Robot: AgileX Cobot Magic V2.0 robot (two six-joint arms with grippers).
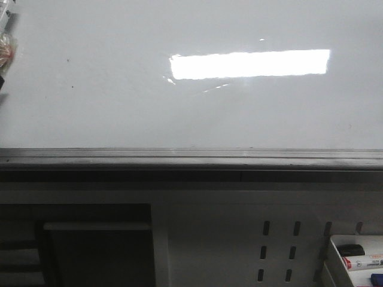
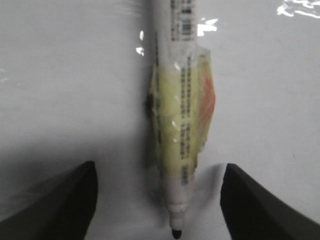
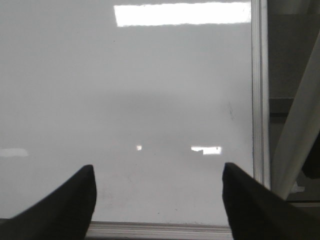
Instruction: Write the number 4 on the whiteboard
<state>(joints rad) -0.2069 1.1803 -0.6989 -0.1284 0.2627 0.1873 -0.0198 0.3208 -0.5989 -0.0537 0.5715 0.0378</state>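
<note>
The whiteboard is a glossy white board with a bright rectangular reflection, and it fills the upper half of the front view. No number 4 shows on it in any view. In the left wrist view a white marker wrapped in yellow tape lies on the whiteboard, its black tip pointing toward my left gripper. That gripper is open, with one finger on each side of the marker and neither touching it. My right gripper is open and empty over the whiteboard, near its edge rail. Neither gripper shows in the front view.
A dark grey edge rail runs along the board's near side. Below it is a white perforated panel with slots. A white tray holding markers sits at the bottom right. A yellowish object shows at the far left edge.
</note>
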